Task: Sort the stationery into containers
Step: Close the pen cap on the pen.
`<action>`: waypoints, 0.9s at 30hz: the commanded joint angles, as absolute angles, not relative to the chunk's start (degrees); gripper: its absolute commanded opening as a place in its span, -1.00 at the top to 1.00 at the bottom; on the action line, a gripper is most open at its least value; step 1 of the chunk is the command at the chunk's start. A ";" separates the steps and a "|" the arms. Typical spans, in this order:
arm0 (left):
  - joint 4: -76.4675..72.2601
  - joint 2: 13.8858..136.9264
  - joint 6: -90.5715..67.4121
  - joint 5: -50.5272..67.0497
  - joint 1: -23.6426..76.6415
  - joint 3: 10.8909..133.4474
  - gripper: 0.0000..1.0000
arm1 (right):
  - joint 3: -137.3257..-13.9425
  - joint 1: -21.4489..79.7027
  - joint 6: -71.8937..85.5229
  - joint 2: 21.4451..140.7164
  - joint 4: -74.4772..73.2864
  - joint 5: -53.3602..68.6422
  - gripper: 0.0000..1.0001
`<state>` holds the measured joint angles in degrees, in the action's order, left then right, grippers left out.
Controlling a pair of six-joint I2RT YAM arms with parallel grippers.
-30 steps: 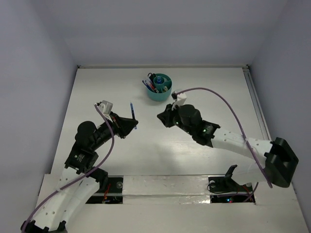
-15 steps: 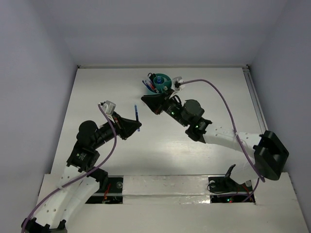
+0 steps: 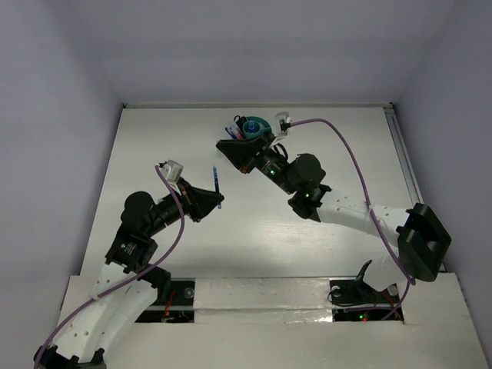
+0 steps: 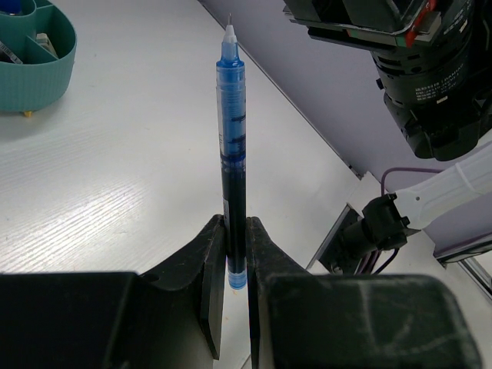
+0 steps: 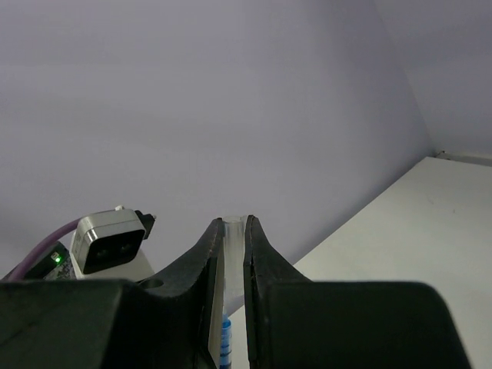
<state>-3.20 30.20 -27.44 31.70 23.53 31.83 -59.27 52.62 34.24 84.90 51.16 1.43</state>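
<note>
One hand, the left hand (image 3: pixel 213 200), sits left of centre in the overhead view, clenched on a dark blue pen (image 3: pixel 217 184). The left wrist view shows the grip plainly: the two fingers pinch the pen's lower end and the uncapped tip points up the frame, clear of the white counter (image 3: pixel 154 154). Just right of the pen and higher in the overhead frame is the right hand (image 3: pixel 229 150). It hangs directly in front of the teal cup (image 3: pixel 257 123) and hides part of its rim. In its own wrist view the jaws stand almost together with a pale, translucent sliver (image 5: pixel 233 224) in the slit between them. I cannot tell whether that is something gripped or only what lies beyond the gap. The cup stands top centre, near the far edge of the counter, with several stored pens (image 3: pixel 235 132), red and blue among them, leaning out on its left side. The sort looks well advanced: those pens are in, the held pen has not yet reached a compartment, and no other loose pen shows in the overhead view. As for writing, the black motor housing (image 4: pixel 430 77) at upper right of the left wrist view carries small white print, too fine to read. The pen barrel shows dark marks but no legible brand.
</note>
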 commanded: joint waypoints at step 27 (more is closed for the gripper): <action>-4.57 28.83 -26.98 31.38 23.29 31.90 1.00 | -62.23 54.93 33.49 87.01 53.88 2.99 1.00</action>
<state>-2.94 29.39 -27.42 31.35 23.53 31.83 -60.71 54.48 34.44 87.13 51.20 3.44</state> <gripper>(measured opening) 0.080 0.154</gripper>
